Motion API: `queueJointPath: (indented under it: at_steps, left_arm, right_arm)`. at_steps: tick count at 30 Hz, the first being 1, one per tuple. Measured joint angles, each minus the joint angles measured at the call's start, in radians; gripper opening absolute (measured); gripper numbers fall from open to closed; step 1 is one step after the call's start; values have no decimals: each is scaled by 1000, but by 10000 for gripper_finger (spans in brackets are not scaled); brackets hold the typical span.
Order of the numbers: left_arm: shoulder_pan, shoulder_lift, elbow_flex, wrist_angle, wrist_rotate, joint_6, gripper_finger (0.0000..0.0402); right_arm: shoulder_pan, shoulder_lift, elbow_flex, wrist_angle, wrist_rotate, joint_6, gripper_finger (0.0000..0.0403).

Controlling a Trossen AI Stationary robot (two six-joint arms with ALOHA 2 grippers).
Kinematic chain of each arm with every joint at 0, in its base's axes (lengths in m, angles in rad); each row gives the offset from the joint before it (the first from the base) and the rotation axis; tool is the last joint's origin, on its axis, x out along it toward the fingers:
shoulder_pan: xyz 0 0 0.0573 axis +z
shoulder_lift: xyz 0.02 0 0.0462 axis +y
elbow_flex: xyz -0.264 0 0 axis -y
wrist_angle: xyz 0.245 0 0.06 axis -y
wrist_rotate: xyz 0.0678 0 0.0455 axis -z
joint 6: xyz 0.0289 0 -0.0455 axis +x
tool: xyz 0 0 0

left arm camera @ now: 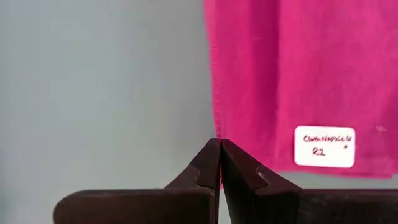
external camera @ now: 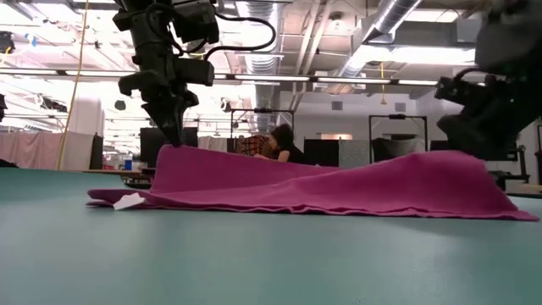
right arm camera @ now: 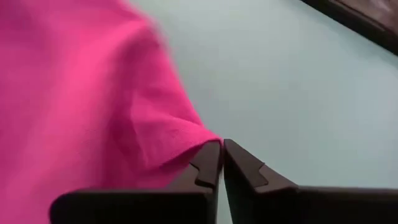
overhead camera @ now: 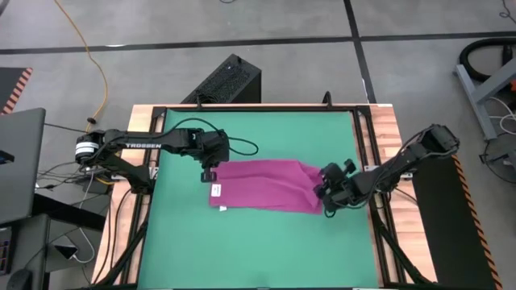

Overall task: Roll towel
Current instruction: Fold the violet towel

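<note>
Pinching the towel [left arm camera: 298, 68], left claw [left arm camera: 220, 163] nears its handwritten tag [left arm camera: 324, 146].

The towel [overhead camera: 266, 186] lies on the mat [overhead camera: 258, 250], between left tool [overhead camera: 209, 171] and right tool [overhead camera: 325, 196].

Left hand [overhead camera: 211, 171] pinched closed, arm extended; right hand [overhead camera: 326, 192] pinched closed, arm bent inward

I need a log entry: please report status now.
Left gripper and right gripper: fingers shut on towel corners. Towel lifted at both ends, not rolled. Green mat partly covered.
</note>
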Motion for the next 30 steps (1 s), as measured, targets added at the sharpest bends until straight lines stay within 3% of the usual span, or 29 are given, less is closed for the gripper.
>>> queueJointPath:
  at_steps: [5,9,12,14,17,25,30]
  left_arm:
    - [0,0,0,0,0,4,0]
    - [0,0,0,0,0,9,0]
    - [0,0,0,1,1,15,0]
    - [0,0,0,1,1,16,0]
    - [1,0,0,1,1,25,0]
    - [1,0,0,2,2,32,0]
    - [1,0,0,1,2,48,0]
  right_arm:
    - [-7,0,0,-217,23,288,76]
    - [23,-22,0,-266,89,304,91]
    - [81,-49,0,-218,136,148,96]
    - [128,-54,0,-178,135,-32,97]
    - [148,-51,0,-137,111,-145,98]
    - [46,-53,0,1,42,-463,98]
    - [-89,-54,0,168,-126,-745,98]
